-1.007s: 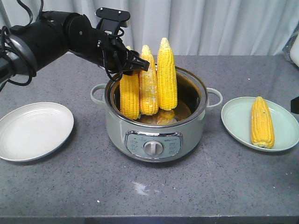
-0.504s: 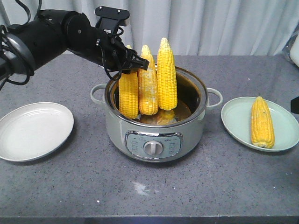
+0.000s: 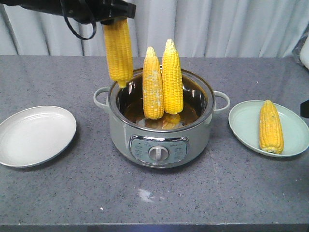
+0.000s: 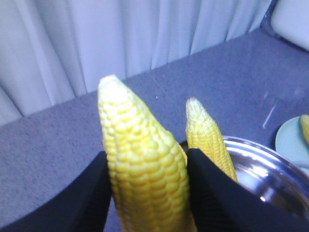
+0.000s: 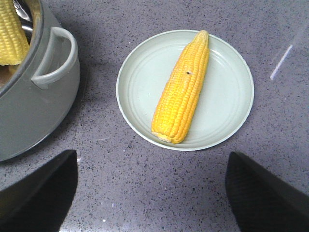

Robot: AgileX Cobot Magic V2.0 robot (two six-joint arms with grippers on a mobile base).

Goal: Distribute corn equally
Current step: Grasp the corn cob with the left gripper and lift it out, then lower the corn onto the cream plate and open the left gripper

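Note:
My left gripper [image 3: 117, 18] is shut on the top of one corn cob [image 3: 119, 52], which hangs free above the left rim of the cooker pot [image 3: 161, 140]. In the left wrist view both fingers [image 4: 91, 193] press that cob [image 4: 145, 169] from either side. Two more cobs [image 3: 153, 84] [image 3: 172, 79] stand upright inside the pot, and a bit of another shows at the bottom. A fourth cob [image 5: 183, 89] lies on the pale green plate [image 5: 227, 96] at the right. My right gripper [image 5: 152, 193] hovers open over bare table just in front of that plate.
An empty white plate [image 3: 36, 135] sits on the grey table at the left. The pot has side handles [image 5: 55, 58] and a front dial. A white curtain hangs behind the table. A pale object shows at the far right edge.
The left gripper has lifted its cob straight up out of the pot, and the arm has risen to the top of the frame. The other cobs and plates have not moved.

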